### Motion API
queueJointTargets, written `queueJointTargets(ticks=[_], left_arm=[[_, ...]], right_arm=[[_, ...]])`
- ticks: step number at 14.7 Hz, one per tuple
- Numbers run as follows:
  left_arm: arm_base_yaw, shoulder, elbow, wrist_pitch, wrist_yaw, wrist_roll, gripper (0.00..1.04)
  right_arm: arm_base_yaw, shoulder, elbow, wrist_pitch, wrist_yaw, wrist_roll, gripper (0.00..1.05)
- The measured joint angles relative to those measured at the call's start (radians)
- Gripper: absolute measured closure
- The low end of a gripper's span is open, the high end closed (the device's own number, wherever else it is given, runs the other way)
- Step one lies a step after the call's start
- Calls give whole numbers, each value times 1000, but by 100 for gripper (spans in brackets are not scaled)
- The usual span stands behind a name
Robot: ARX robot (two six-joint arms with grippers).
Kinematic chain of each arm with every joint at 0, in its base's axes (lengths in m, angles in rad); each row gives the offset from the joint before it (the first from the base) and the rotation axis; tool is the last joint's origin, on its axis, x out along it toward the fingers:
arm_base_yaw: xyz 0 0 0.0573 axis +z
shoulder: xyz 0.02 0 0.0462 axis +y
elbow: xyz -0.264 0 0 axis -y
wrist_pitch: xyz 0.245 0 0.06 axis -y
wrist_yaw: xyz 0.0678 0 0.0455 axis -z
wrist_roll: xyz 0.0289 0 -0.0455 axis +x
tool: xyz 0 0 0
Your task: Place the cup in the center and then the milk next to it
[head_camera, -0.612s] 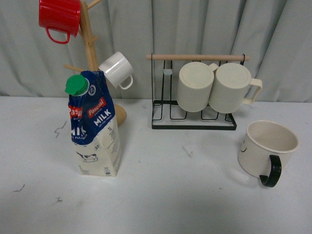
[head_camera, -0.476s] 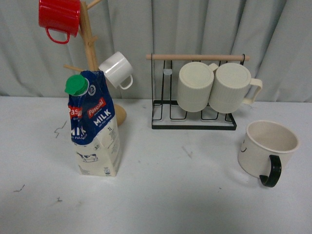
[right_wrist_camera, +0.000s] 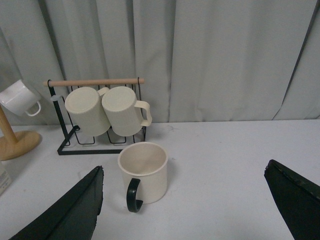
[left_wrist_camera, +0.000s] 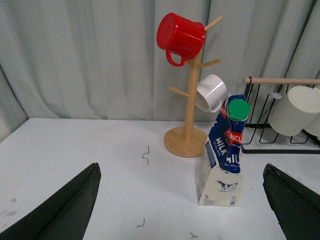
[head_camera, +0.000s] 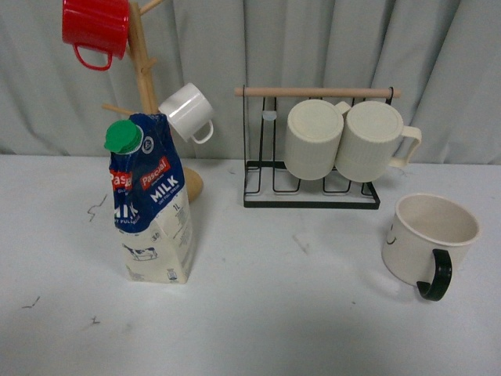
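The cup (head_camera: 427, 239), a wide cream-white mug with a black handle, stands upright at the right of the white table (head_camera: 274, 313). It also shows in the right wrist view (right_wrist_camera: 143, 171), handle toward the camera. The milk (head_camera: 151, 204), a blue and cream carton with a green cap, stands upright at the left, and shows in the left wrist view (left_wrist_camera: 224, 155). My left gripper (left_wrist_camera: 182, 210) is open and empty, well short of the milk. My right gripper (right_wrist_camera: 192, 212) is open and empty, short of the cup. Neither arm shows in the front view.
A wooden mug tree (head_camera: 145, 86) behind the milk holds a red mug (head_camera: 95, 30) and a small white cup (head_camera: 188, 112). A black wire rack (head_camera: 313, 184) with a wooden bar holds two ribbed cream mugs (head_camera: 344, 139). A grey curtain hangs behind.
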Motion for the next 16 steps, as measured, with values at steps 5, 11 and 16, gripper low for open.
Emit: queueJointTargets(ticks=[5,11,16], left_arm=[[0,0,0,0,0,0,7],[0,0,0,0,0,0,7],[0,0,0,0,0,0,7]], right_arm=[[0,0,0,0,0,0,6],[0,0,0,0,0,0,6],[0,0,0,0,0,0,6]])
